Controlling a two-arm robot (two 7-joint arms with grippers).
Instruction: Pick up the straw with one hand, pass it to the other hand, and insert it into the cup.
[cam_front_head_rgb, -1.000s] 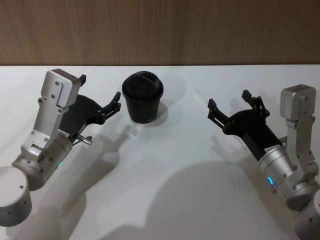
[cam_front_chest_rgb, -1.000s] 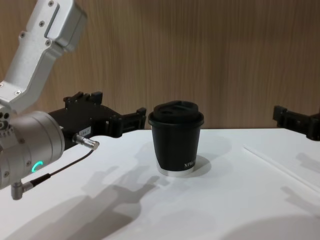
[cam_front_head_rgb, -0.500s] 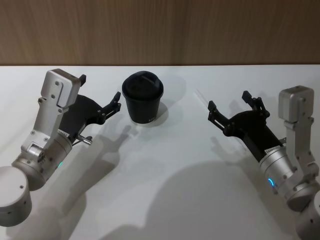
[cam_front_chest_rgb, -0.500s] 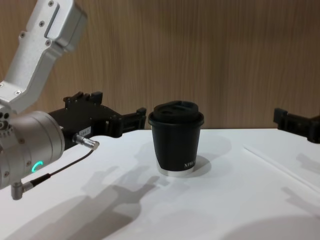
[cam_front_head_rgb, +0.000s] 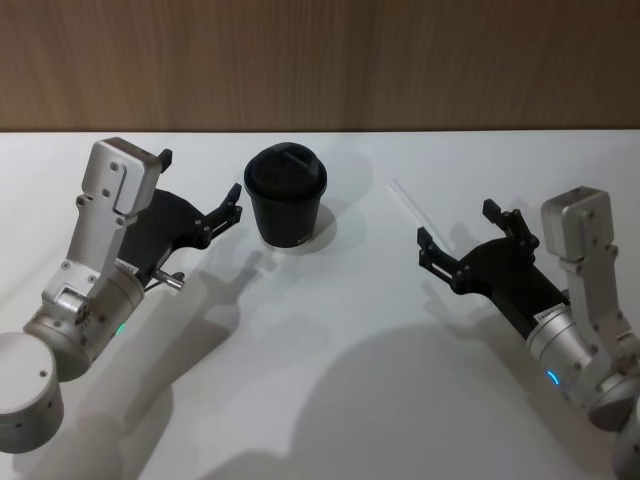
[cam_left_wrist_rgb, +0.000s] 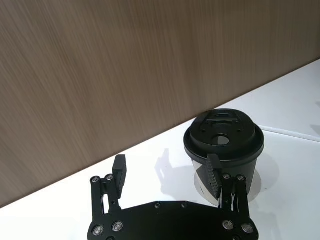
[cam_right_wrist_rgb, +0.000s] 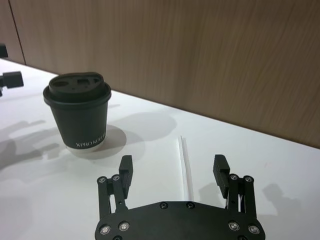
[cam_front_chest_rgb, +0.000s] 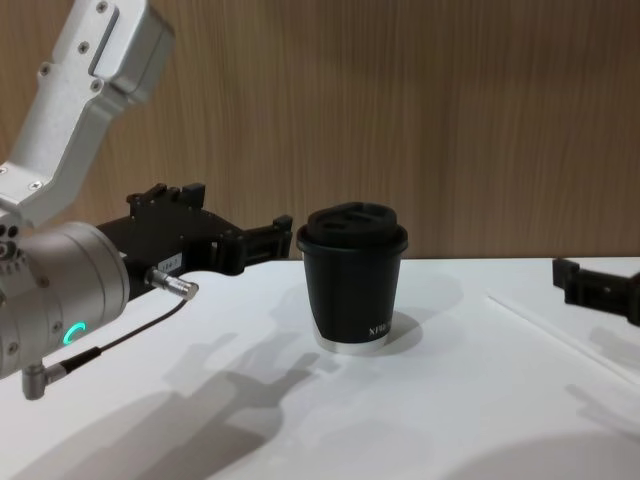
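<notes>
Straw (cam_front_head_rgb: 410, 206) lay flat right of the cup (cam_front_head_rgb: 286, 195); right gripper (cam_front_head_rgb: 455, 222), spread wide, needed to straddle its middle squarely; left gripper (cam_front_head_rgb: 200, 175) hovered wide open left of the cup

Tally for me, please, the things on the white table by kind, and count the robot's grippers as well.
cup: 1
straw: 1
grippers: 2 (left gripper, right gripper, both open)
Total: 4

A plain white bench (cam_front_head_rgb: 340, 300) carries soft grey shadows. Behind its far edge rises a brown wood-grain wall (cam_front_head_rgb: 320, 60).
</notes>
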